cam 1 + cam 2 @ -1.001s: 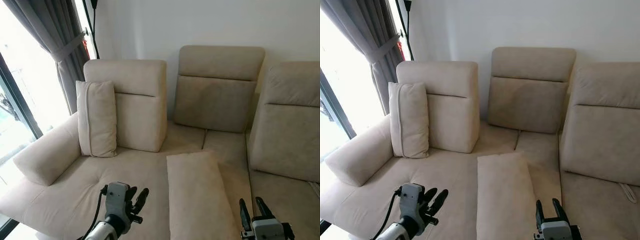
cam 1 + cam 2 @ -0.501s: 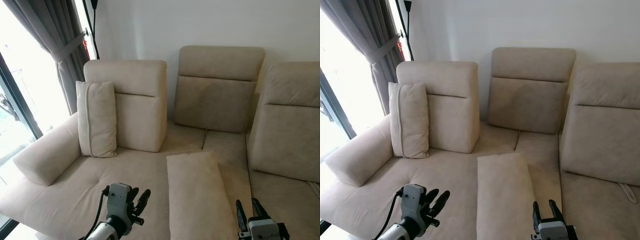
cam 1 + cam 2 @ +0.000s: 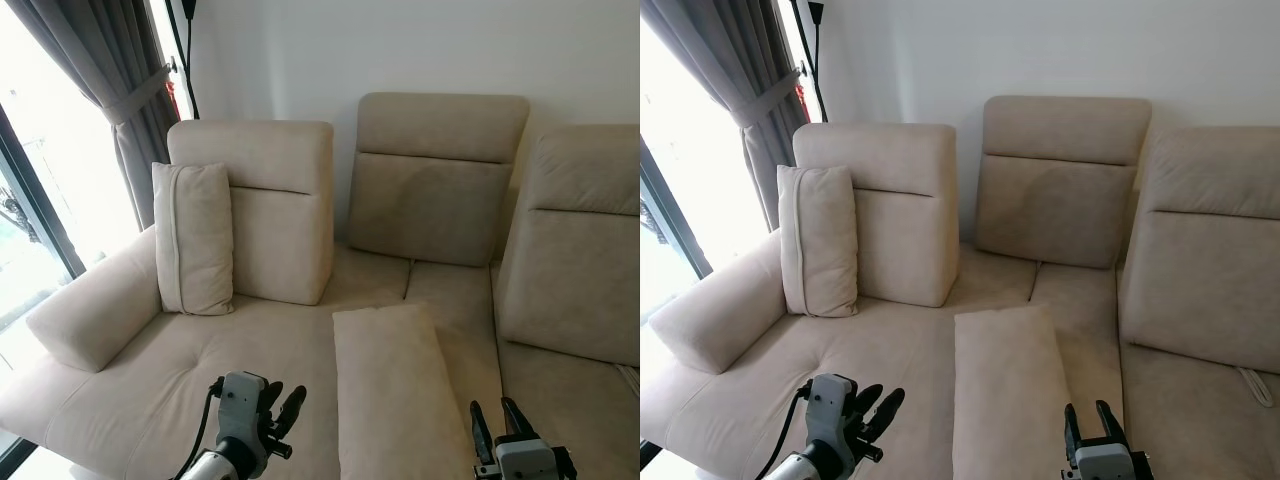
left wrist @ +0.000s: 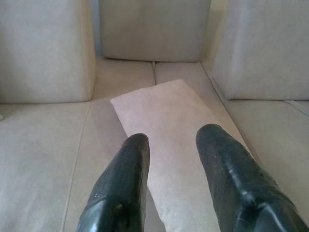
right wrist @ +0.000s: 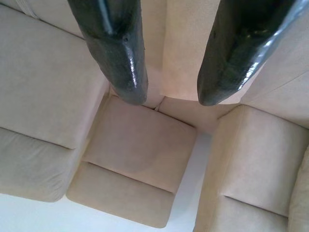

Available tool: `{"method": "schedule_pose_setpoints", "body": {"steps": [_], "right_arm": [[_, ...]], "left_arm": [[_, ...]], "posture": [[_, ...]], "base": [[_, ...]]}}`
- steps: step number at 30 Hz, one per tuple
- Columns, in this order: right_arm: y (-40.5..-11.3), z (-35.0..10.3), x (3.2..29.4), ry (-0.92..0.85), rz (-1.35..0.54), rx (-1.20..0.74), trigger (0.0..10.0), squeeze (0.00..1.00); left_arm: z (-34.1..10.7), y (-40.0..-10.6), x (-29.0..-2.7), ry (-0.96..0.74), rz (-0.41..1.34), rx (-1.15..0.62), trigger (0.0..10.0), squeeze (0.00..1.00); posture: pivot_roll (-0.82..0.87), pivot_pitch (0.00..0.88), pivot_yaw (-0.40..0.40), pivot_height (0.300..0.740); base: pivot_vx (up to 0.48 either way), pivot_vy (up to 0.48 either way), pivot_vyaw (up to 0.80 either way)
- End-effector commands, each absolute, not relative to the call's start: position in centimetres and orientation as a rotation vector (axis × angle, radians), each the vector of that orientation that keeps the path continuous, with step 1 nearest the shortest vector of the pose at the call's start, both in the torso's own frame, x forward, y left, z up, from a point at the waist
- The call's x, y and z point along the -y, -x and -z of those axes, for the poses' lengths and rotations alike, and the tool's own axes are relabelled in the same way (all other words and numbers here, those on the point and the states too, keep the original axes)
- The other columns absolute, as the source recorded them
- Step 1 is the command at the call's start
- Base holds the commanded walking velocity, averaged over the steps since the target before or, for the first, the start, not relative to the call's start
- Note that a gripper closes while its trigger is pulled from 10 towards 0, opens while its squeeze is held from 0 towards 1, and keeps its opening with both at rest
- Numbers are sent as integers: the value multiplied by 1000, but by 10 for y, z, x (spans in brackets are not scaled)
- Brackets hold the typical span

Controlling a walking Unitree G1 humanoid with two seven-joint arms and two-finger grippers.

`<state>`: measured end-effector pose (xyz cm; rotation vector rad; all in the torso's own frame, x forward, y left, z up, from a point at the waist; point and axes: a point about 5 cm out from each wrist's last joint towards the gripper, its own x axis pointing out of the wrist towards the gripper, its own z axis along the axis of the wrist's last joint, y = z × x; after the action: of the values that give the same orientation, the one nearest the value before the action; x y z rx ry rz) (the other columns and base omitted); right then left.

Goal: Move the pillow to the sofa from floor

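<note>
- Facing you: a beige sectional sofa (image 3: 150,380) against a white wall (image 3: 400,50), with three upright back cushions.
- Task item: the pillow (image 3: 395,390), long and beige, lies flat on the sofa seat, between your two grippers. Its far end stops short of the middle back cushion (image 3: 432,180); its near end runs off the lower edge of the head views.
- Second cushion (image 3: 194,238): stands upright on the seat, leaning on the left back cushion (image 3: 268,205), just beside the padded armrest (image 3: 95,305).
- Right back cushion (image 3: 575,240): upright, on the corner section, well apart from the second cushion.
- Left gripper (image 3: 278,410): you have it low over the seat, just to the left of the pillow. Its jaws are spread and hold nothing; in the left wrist view the two black fingers (image 4: 123,188) point along the pillow with its fabric showing between them.
- Right gripper (image 3: 497,430): you have it at the pillow's right edge, fingers pointing up. Its jaws are spread too, empty; the right wrist view shows a clear gap between the fingertips (image 5: 120,58).
- Surroundings: grey curtain (image 3: 110,90), tied back, and a bright window (image 3: 40,200) on the left.
</note>
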<state>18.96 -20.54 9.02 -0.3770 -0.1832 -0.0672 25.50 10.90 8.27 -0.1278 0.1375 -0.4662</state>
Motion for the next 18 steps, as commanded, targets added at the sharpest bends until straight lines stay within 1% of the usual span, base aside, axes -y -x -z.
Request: {"method": "schedule_pose_setpoints", "body": {"steps": [1,18], "right_arm": [[-189,-87,205,371,67,179,10000,0],[-190,-86,205,371,70,182,10000,0]], "left_arm": [[-82,-254,-112,112,465,-149,10000,0],[-82,-253,-110,112,476,-150,10000,0]], "posture": [[126,0,68,740],[125,0,69,740]], "base": [[0,0,0],[0,0,0]]}}
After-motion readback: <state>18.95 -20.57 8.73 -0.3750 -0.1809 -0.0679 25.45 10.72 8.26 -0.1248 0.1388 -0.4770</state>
